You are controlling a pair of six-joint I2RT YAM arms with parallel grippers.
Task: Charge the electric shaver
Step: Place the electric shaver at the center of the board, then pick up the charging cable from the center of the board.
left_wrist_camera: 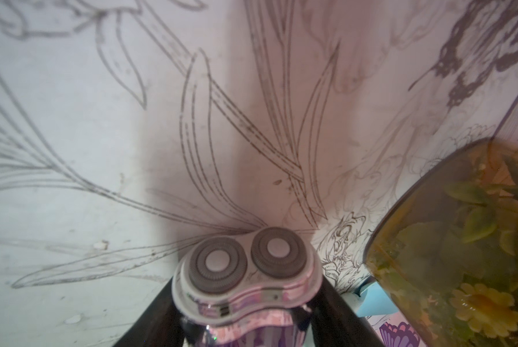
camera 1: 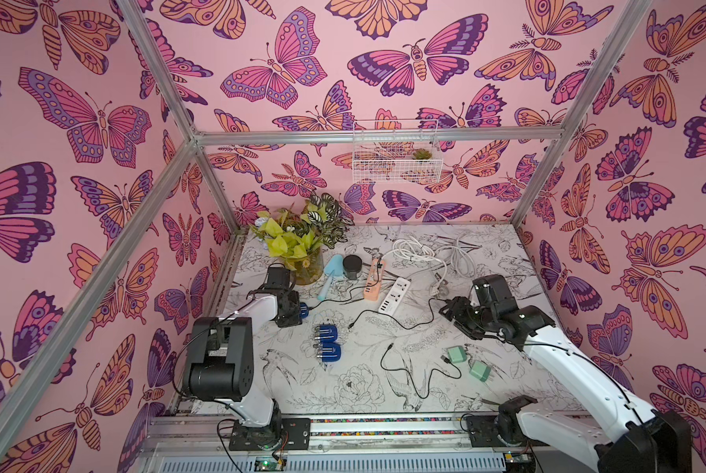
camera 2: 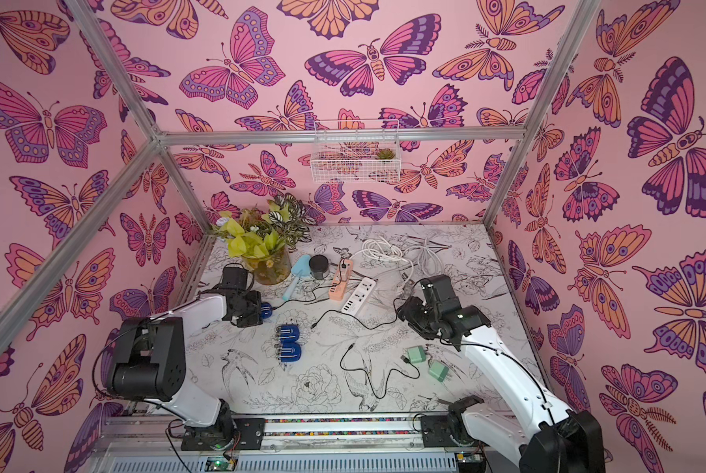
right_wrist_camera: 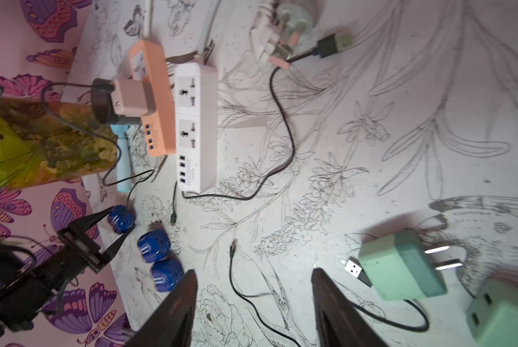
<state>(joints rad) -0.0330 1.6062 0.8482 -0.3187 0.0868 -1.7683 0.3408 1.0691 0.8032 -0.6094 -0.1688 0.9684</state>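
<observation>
Blue glossy plastic makes the electric shaver [left_wrist_camera: 245, 264] look light, stiff and a little slippery. It sits near the vase [camera 1: 308, 270], clamped at its body sides by the left gripper [right_wrist_camera: 118, 220], which leaves the round heads free. The right gripper [right_wrist_camera: 254, 279] stands wide and empty.

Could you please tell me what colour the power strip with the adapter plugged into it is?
Peach-orange; the power strip shows best in the right wrist view.
</observation>
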